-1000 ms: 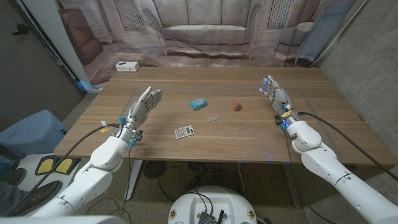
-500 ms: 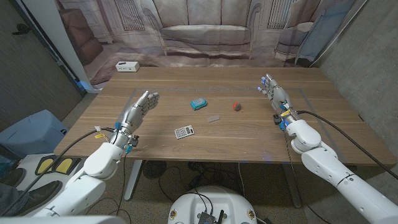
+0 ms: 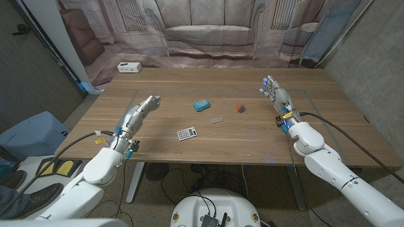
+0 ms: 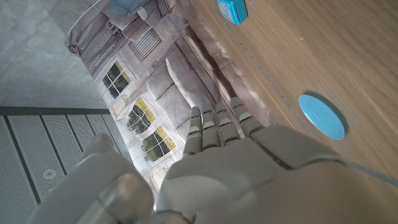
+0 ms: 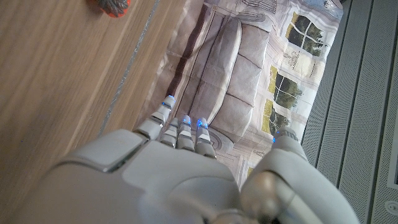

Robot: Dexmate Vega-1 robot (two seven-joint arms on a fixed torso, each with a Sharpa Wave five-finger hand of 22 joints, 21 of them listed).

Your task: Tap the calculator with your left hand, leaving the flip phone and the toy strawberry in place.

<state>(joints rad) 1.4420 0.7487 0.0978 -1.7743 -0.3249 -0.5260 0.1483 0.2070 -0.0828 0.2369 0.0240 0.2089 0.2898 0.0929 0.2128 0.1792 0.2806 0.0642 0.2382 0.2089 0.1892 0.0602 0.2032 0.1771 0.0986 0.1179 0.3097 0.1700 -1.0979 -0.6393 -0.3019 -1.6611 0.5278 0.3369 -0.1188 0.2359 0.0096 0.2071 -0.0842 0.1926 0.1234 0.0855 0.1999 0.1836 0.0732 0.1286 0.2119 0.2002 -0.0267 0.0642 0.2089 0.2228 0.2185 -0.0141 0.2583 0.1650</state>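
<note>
A small grey calculator (image 3: 186, 133) lies on the wooden table (image 3: 252, 142) toward its near edge. Beyond it sit a teal object (image 3: 201, 104), possibly the flip phone, a small grey flat piece (image 3: 216, 120) and the red toy strawberry (image 3: 240, 108). My left hand (image 3: 140, 112) hovers left of the calculator, apart from it, with its fingers stretched out and nothing in it. From the left wrist, that hand (image 4: 217, 162) points toward the teal object (image 4: 232, 9). My right hand (image 3: 278, 96) stands near the table's right side, fingers straight and empty, to the right of the strawberry (image 5: 111, 5).
A white box (image 3: 129, 67) sits at the table's far left corner. A printed sofa backdrop (image 3: 202, 31) hangs behind the table. A blue round sticker (image 4: 321, 116) is on the tabletop near my left hand. A blue bin (image 3: 35, 132) stands off the table's left side.
My left arm has drawn back a little, and the hand has turned slightly. The right hand has shifted slightly left, and the objects have not moved.
</note>
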